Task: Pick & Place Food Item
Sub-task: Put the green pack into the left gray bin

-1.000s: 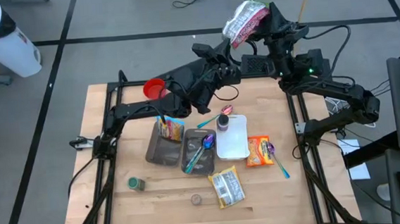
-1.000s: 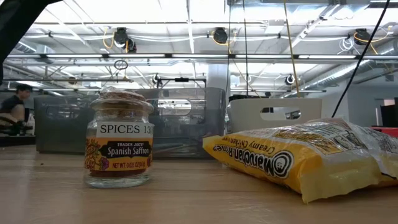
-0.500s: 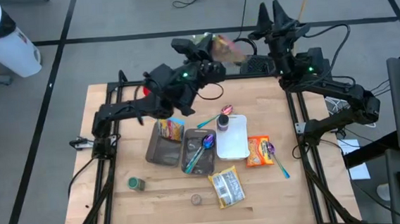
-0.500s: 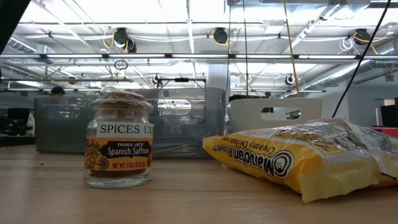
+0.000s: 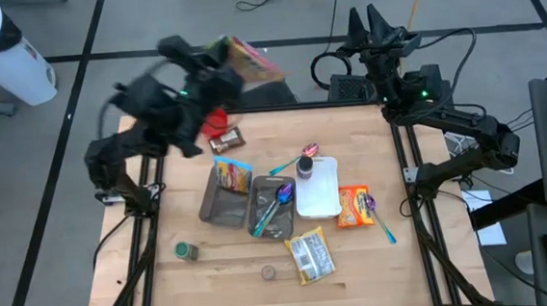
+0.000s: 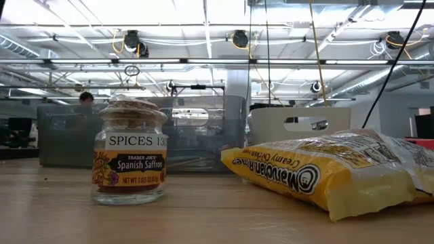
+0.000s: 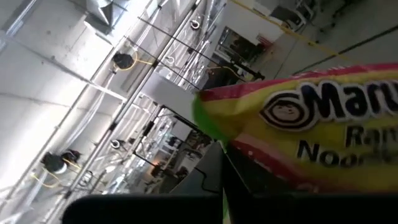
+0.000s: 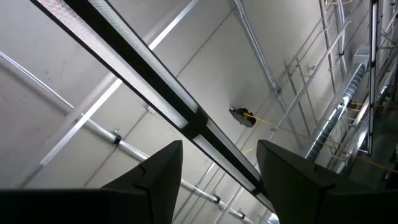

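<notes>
A red, yellow and green ramen packet (image 5: 251, 60) (image 7: 311, 130) hangs high over the table's far left part, with my left gripper (image 5: 221, 68) shut on it. My right gripper (image 5: 366, 19) (image 8: 217, 168) stands open beyond the table's far edge, pointing up with nothing between its fingers. On the table a white tray (image 5: 320, 200) lies beside two grey bins (image 5: 222, 211). The low view shows neither gripper. My left gripper pinches the ramen packet between its two fingers near one short end (image 7: 249, 158). The fingers come roughly level from the table's left side. The packet sticks out past them toward the table's right and is lifted clear of everything.
A red cup (image 5: 215, 120) and a brown packet (image 5: 227, 137) lie under the left arm. An orange packet (image 5: 354, 206), a yellow packet (image 5: 311, 255) (image 6: 325, 173), a spice jar (image 5: 186, 250) (image 6: 129, 159) and spoons (image 5: 279, 199) also lie on the table.
My right gripper has opened and let go of the ramen packet, staying in place beyond the far edge. My left gripper, shut on the packet, has carried it up and toward the table's left, away from the right gripper.
</notes>
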